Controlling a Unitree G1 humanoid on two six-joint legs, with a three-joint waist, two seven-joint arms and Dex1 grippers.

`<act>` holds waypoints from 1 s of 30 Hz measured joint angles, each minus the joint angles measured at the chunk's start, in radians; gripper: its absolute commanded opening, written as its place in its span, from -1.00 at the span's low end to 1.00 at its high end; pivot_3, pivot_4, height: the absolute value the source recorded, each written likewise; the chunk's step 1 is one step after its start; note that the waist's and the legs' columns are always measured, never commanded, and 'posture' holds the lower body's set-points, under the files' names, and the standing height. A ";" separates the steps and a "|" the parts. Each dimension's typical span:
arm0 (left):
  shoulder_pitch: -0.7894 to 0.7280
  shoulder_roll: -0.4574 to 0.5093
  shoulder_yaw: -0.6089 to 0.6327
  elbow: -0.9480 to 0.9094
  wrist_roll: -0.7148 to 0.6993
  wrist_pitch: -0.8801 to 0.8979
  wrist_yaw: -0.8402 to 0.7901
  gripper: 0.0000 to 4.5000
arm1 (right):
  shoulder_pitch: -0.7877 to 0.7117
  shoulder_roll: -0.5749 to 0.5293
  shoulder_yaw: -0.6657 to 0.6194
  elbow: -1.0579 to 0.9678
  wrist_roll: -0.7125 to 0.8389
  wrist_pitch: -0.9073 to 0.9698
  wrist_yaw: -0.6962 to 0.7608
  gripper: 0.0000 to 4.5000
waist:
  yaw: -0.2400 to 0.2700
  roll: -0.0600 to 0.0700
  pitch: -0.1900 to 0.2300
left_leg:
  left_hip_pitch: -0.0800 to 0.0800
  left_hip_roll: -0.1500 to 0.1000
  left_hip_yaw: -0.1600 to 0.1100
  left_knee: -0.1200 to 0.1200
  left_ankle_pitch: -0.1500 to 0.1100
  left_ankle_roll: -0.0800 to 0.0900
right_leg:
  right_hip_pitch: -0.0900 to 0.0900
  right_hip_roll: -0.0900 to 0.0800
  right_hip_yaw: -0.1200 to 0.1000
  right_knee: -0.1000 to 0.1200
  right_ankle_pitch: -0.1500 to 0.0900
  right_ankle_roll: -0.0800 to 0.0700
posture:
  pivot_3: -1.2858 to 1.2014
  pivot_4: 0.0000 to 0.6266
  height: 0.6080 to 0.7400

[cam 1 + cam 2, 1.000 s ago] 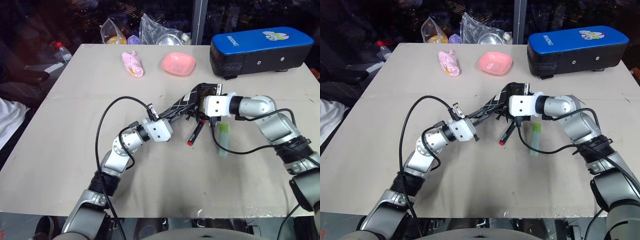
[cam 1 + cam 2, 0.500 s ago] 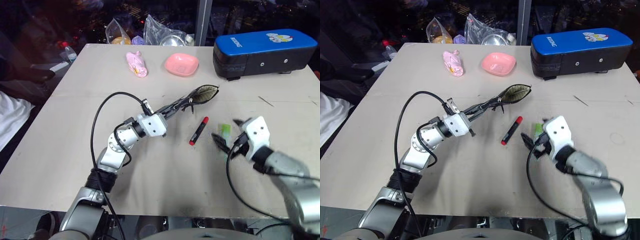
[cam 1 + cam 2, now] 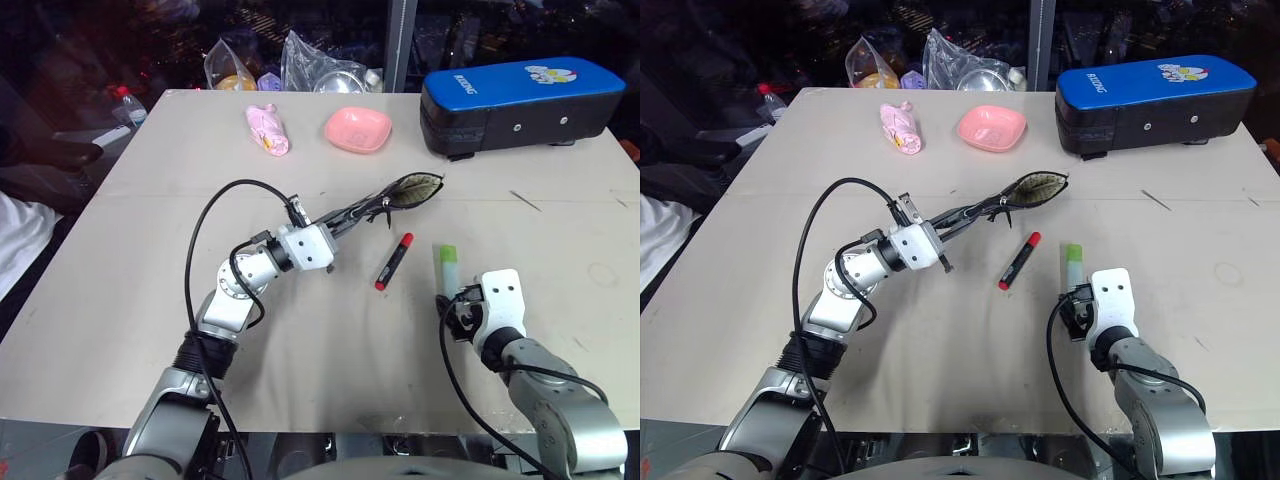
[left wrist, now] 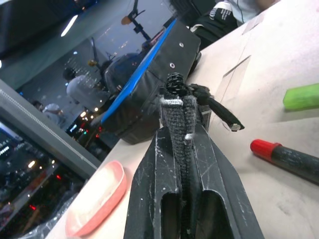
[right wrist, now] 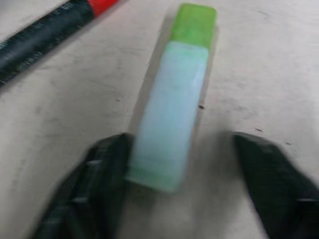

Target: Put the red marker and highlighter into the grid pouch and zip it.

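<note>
Now your left pincer [image 3: 352,217] is clamped tight on the edge of the grid pouch [image 3: 405,190], holding it up off the tabletop [image 3: 150,250] with its mouth gaping and the beige lining showing. From the left wrist you see the fabric pinched flat between the two black fingers [image 4: 149,199], the zipper pull [image 4: 219,112] dangling just past them.

The red marker [image 3: 394,262] lies flat on the tabletop just beyond the pouch's mouth, red cap toward the pouch, touched by nothing. The highlighter [image 3: 446,270] lies beside it on the right, apart from it, green cap pointing away from you.

Your right pincer [image 5: 182,184] sits low at the highlighter's near end, fingers spread about halfway, one on each side of the pale body; one finger [image 5: 102,174] looks close against it, the other stands clear, so nothing is gripped yet.

Farther back sit the pink bowl [image 3: 356,128], a pink wrapped item [image 3: 265,129] and the blue-and-black case [image 3: 520,100]
</note>
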 measured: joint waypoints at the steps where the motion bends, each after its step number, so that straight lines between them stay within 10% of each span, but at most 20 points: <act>1: -0.003 -0.002 0.000 0.011 0.000 -0.003 0.000 -1.00 | -0.003 -0.008 0.007 0.000 0.000 0.000 0.003 -0.38 | 0.000 0.000 0.000 | 0.000 0.000 0.000 0.000 0.000 0.000 | 0.000 0.000 0.000 0.000 0.000 0.000 | 0.03 -0.52 1.00; 3: -0.017 -0.015 0.000 0.037 0.001 -0.007 0.005 -1.00 | -0.024 -0.055 0.018 0.001 0.001 0.002 0.013 -0.67 | 0.001 0.000 0.000 | 0.000 0.000 0.000 0.000 0.000 0.000 | 0.000 0.000 0.000 0.000 0.000 0.000 | 0.03 -0.52 1.00; 8: -0.040 -0.035 0.002 0.062 -0.030 0.005 -0.008 -1.00 | -0.075 -0.195 -0.039 0.023 0.006 -0.010 0.072 -0.67 | 0.000 0.000 0.000 | -0.001 -0.001 0.000 0.000 0.000 0.000 | 0.000 -0.001 0.000 0.000 0.000 0.000 | 0.03 -0.52 1.00; 18: -0.035 -0.037 0.011 0.028 -0.158 0.091 -0.112 -1.00 | -0.264 -0.733 -0.107 0.218 -0.147 -0.612 0.337 -0.67 | -0.001 -0.001 0.001 | 0.000 -0.002 0.000 0.000 0.000 0.000 | 0.000 0.000 0.001 -0.001 0.000 0.000 | 0.03 -0.52 1.00; 30: -0.051 -0.061 -0.025 0.027 -0.160 0.039 -0.199 -1.00 | -0.488 -0.816 0.108 0.532 -0.288 -0.999 0.557 -0.67 | 0.002 -0.001 0.002 | 0.000 -0.001 0.002 0.000 0.000 0.000 | 0.000 0.000 0.002 -0.001 0.000 0.000 | 0.03 -0.52 1.00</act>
